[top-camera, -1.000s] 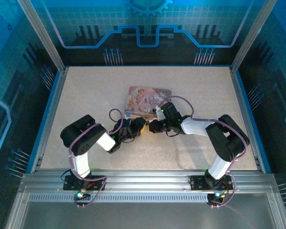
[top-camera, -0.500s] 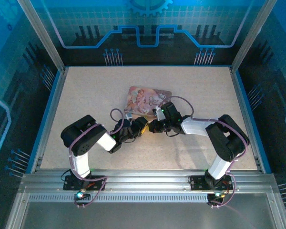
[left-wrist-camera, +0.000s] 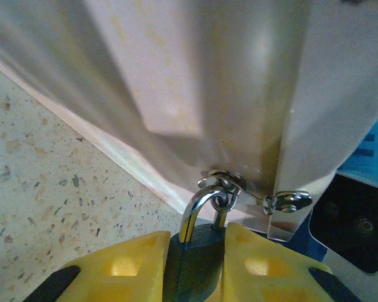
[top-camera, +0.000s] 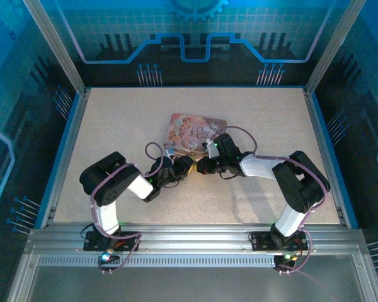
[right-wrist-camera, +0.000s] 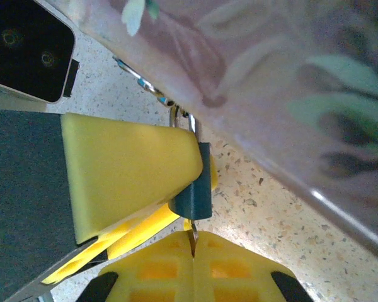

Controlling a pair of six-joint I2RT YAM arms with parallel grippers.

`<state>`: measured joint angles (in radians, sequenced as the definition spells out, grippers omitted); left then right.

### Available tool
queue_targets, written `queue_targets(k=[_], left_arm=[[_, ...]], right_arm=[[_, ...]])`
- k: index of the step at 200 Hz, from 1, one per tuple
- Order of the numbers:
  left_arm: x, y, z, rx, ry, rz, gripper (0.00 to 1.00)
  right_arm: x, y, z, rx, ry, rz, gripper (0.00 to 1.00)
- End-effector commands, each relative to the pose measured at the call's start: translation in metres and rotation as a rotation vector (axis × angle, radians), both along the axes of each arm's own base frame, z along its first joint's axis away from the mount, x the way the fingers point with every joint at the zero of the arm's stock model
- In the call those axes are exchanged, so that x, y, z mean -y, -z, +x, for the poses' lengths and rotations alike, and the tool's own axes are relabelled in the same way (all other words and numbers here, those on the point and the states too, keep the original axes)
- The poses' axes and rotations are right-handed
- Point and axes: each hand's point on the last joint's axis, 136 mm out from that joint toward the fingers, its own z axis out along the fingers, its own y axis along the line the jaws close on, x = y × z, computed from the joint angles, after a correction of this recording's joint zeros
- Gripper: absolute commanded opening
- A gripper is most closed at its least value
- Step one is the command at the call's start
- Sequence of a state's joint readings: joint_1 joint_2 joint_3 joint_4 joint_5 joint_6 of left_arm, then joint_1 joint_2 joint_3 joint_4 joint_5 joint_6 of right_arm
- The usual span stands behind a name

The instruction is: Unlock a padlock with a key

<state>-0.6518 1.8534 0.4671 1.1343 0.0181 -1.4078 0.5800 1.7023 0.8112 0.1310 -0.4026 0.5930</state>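
A speckled beige table (top-camera: 113, 126) sits inside a blue-lit enclosure, and a pink picture-printed tin (top-camera: 197, 131) lies at its centre. Both arms meet at the tin's near edge.

The left gripper (left-wrist-camera: 194, 238) has its yellow pads (left-wrist-camera: 129, 264) pressed on either side of the padlock (left-wrist-camera: 195, 263), clamping it. The padlock is a small, dark teal block with flat sides. Its bright silvery shackle (left-wrist-camera: 190, 211) arches out beyond the fingertips and hooks through the metal hasp (left-wrist-camera: 285, 201) on the tin's wall.

In the right wrist view, the right gripper (right-wrist-camera: 193, 244) has its yellow fingertips pressed together on the key (right-wrist-camera: 193, 231). Only a thin grey sliver of the key sticks out past the tips. The sliver points at the padlock's underside, just ahead of the jaws, and reaches it. Whether it has entered the keyhole cannot be told.
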Motion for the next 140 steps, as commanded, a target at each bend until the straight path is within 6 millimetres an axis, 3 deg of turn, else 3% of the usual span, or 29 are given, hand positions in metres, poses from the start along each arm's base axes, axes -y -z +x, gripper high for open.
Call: queue_targets(k=[1, 38, 78, 100, 140], left_arm=[[0.003, -0.017, 0.002, 0.048, 0.006, -0.006, 0.12], [0.005, -0.021, 0.003, 0.052, 0.013, -0.003, 0.02], [0.009, -0.027, 0.005, 0.051, 0.023, -0.006, 0.0], [0.01, -0.03, 0.005, 0.053, 0.027, 0.001, 0.0], [0.009, -0.032, 0.003, 0.038, 0.029, -0.001, 0.0]], right_arm=[[0.0, -0.008, -0.002, 0.011, -0.008, 0.047, 0.05], [0.013, -0.016, -0.004, 0.068, 0.011, 0.036, 0.25], [0.04, -0.024, -0.008, 0.156, 0.035, -0.048, 0.41], [0.054, -0.045, -0.008, 0.292, 0.03, -0.1, 0.49], [0.067, -0.082, -0.014, 0.663, -0.087, -0.294, 0.55]])
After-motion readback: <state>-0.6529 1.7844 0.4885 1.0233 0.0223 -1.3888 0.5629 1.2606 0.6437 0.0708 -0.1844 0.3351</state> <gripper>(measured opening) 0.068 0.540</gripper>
